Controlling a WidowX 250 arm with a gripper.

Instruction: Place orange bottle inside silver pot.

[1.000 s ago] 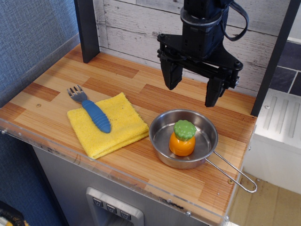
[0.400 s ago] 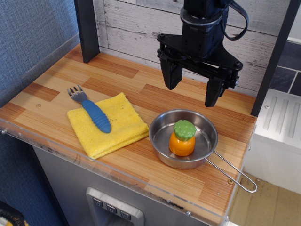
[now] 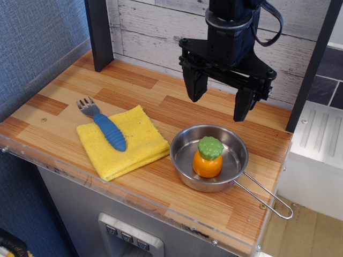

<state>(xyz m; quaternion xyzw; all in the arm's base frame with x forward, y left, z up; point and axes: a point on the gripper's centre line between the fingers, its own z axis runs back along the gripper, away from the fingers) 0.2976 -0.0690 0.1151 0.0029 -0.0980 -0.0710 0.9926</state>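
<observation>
Orange bottle is seen upright inside the silver pot; nothing has shifted lately, the spread, empty claw held above, placement apparently finished.

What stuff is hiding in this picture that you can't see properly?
- Robot arm above the black gripper: cut off by the top edge.
- Bottom of the small orange toy bottle with green cap: hidden against the shiny silver pot's floor.
- Blue-handled fork underside: hidden against the yellow cloth.

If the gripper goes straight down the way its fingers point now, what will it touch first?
Probably the silver pot at its far rim, or the wooden table just behind it. The open gripper hangs above that area, and one view cannot settle the depth.
</observation>
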